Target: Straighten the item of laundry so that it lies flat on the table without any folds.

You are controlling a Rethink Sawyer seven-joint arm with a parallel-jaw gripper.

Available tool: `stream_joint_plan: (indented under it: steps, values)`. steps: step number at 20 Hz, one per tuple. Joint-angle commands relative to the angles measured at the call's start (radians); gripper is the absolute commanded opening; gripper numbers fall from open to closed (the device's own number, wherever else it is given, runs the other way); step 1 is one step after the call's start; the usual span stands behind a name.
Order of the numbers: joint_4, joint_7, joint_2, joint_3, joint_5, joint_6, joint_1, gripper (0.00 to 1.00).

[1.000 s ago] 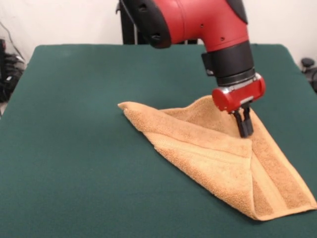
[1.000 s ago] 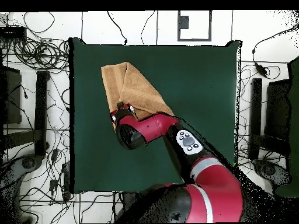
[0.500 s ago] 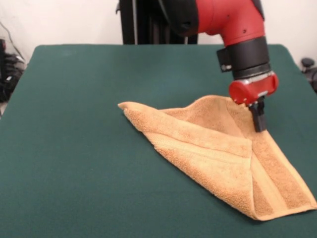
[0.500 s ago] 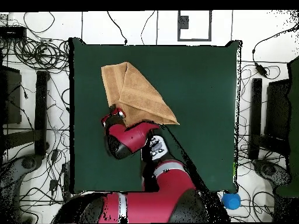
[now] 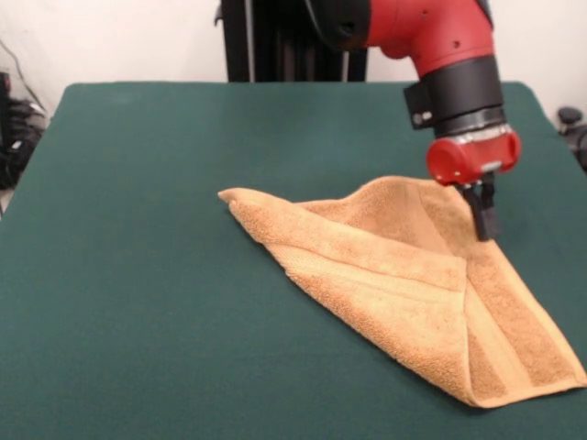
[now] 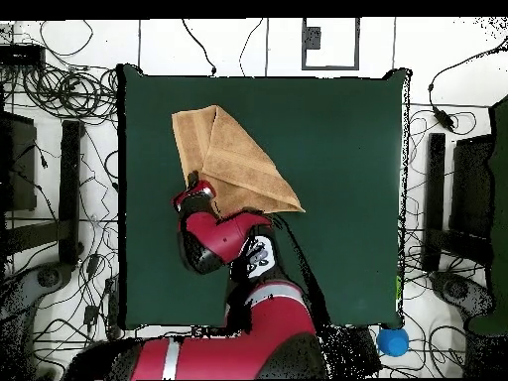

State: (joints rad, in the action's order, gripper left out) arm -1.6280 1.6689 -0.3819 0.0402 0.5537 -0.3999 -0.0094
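We see the orange-tan terry towel (image 5: 404, 284) lying on the green table (image 5: 138, 275), folded over itself into a rough triangle, spreading left of and below the claw (image 5: 483, 227). The claw's fingers look nearly closed, tips at the towel's right edge; grip uncertain. The unfolding remains undone.
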Motion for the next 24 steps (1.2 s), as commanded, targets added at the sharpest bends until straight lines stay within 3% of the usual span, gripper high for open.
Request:
stream_joint_plan:
  steps: [1, 6, 15, 16, 24]
  values:
    - [0.035, 0.111, 0.040, -0.128, -0.152, -0.061, 0.077, 0.00]
    - [0.007, 0.103, 0.040, -0.180, -0.222, -0.154, 0.125, 0.00]
    - [0.017, 0.121, 0.041, -0.173, -0.212, -0.135, 0.114, 0.00]
    - [0.019, 0.121, 0.041, -0.171, -0.209, -0.133, 0.113, 1.00]
    - [0.063, 0.108, 0.073, -0.112, -0.100, -0.216, 0.085, 1.00]
